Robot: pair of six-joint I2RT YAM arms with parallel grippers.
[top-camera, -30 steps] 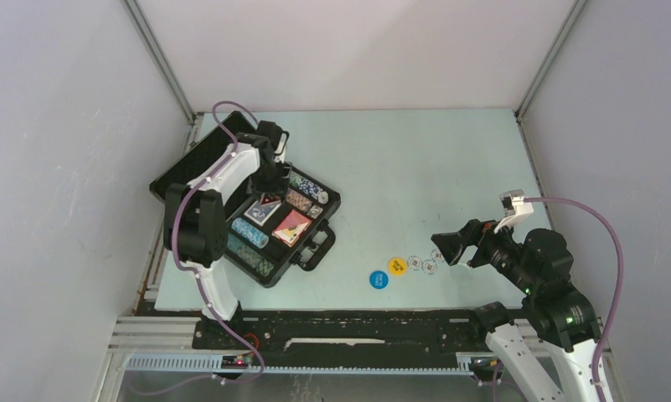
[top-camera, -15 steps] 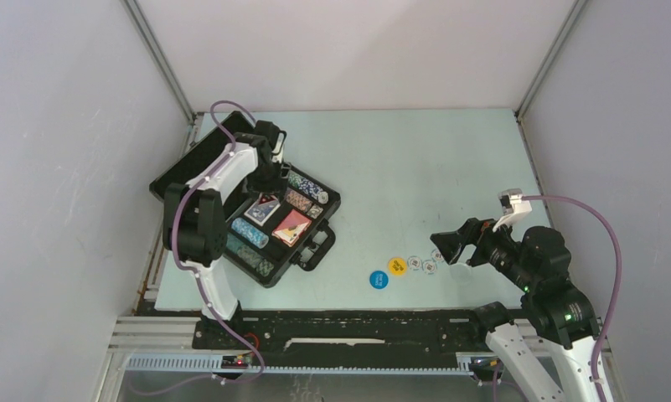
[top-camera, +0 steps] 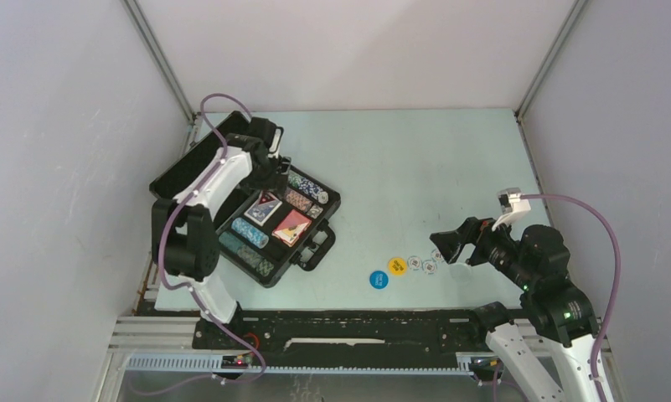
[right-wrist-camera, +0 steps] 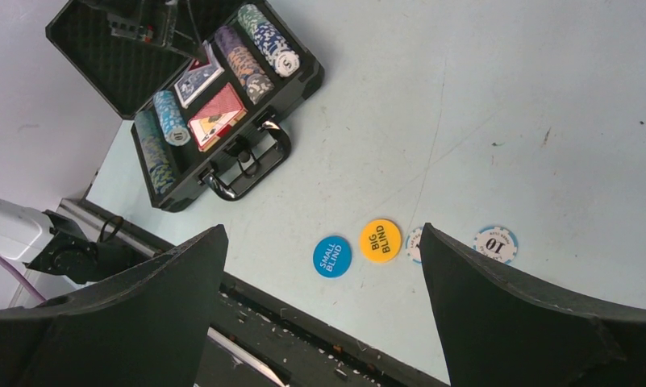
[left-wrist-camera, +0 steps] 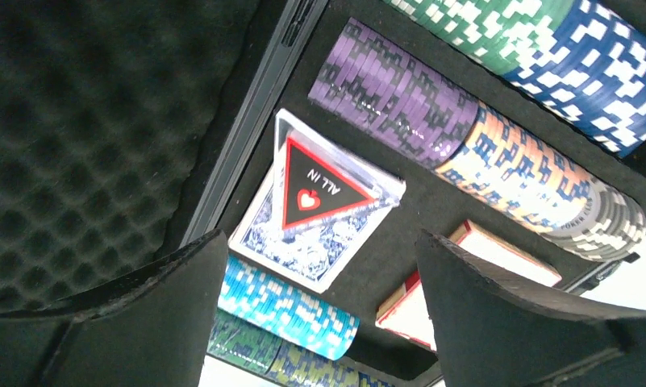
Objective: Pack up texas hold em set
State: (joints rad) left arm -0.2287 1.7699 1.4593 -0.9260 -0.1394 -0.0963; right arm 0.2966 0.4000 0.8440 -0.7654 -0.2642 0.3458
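Observation:
The black case (top-camera: 305, 264) lies open at the table's left, its foam lid (top-camera: 189, 167) laid back. Rows of poker chips (left-wrist-camera: 392, 93) fill its slots. A black and red triangular marker (left-wrist-camera: 319, 189) rests on the blue card deck (left-wrist-camera: 303, 242), beside the red deck (left-wrist-camera: 505, 254). My left gripper (left-wrist-camera: 321, 242) hovers open above them, holding nothing. My right gripper (top-camera: 445, 245) is open above the loose pieces: a blue disc (right-wrist-camera: 332, 256), a yellow disc (right-wrist-camera: 381, 240) and white chips (right-wrist-camera: 495, 243) on the table.
The case handle (right-wrist-camera: 247, 165) points toward the near edge. A black rail (top-camera: 357, 322) runs along the table's front. White walls close in the left, back and right sides.
My left gripper's jaws have opened wider and the left arm has swung slightly left and back; the triangular marker lies free on the blue deck. The right arm has barely moved.

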